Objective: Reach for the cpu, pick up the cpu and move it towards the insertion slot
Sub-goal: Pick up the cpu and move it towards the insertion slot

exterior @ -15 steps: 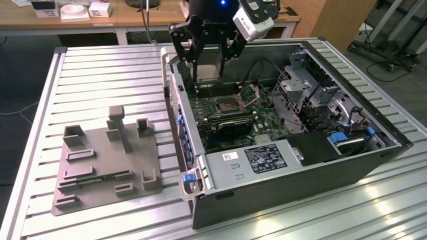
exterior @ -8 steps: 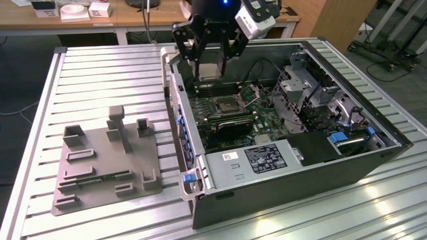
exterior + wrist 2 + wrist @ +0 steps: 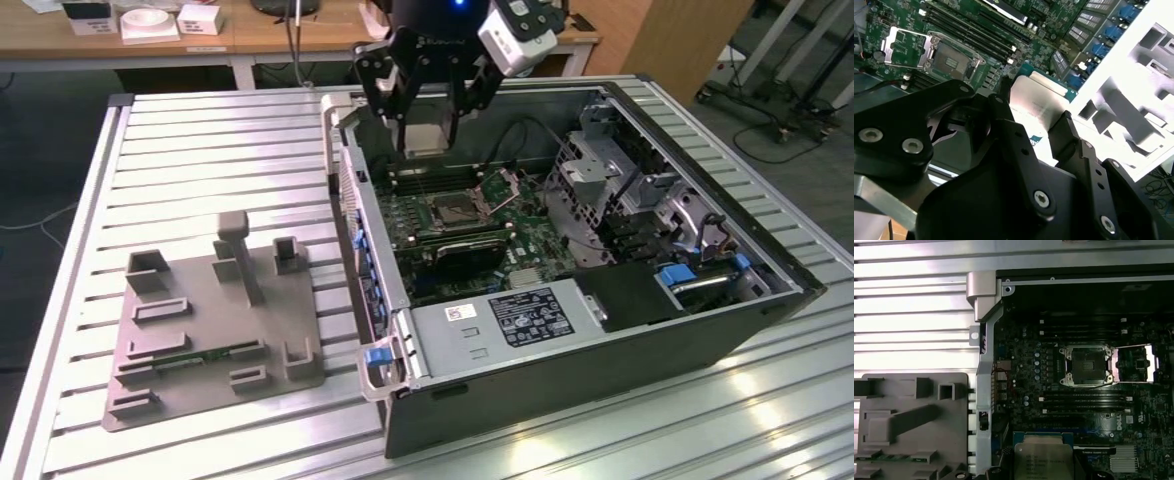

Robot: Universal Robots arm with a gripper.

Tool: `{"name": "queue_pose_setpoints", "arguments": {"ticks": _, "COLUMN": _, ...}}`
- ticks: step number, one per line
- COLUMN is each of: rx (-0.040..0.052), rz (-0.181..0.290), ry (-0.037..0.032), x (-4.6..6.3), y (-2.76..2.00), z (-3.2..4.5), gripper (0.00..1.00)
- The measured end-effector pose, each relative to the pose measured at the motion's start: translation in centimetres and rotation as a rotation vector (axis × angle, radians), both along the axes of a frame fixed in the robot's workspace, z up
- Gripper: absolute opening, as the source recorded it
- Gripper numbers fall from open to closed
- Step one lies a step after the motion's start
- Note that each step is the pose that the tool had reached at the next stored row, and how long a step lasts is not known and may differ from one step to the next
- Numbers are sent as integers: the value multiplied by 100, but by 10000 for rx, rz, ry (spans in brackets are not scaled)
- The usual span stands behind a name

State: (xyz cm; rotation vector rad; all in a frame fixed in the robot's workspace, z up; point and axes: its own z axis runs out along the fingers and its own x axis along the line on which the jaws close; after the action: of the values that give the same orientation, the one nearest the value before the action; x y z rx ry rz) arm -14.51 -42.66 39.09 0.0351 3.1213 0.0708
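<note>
Exterior view: my gripper (image 3: pixel 424 128) pinched the cpu (image 3: pixel 424 138) by opposite edges above the insertion slot (image 3: pixel 457 208); the chip looked light, stiff, slick and fragile underneath.

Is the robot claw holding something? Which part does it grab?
Yes. The gripper holds the cpu, its fingers pinching two opposite edges, above the open computer case.

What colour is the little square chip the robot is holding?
The cpu is silvery on top with a thin teal rim; the first wrist view shows it best.
</note>
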Motion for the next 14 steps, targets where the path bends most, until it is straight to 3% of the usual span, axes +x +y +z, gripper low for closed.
{"name": "queue_pose_setpoints", "arguments": {"ticks": 10, "rx": 0, "rz": 1, "ry": -14, "x": 65, "y": 63, "z": -8, "gripper": 54}}
{"name": "queue_pose_setpoints", "arguments": {"ticks": 14, "rx": 0, "rz": 0, "ry": -16, "x": 66, "y": 67, "z": -9, "gripper": 54}}
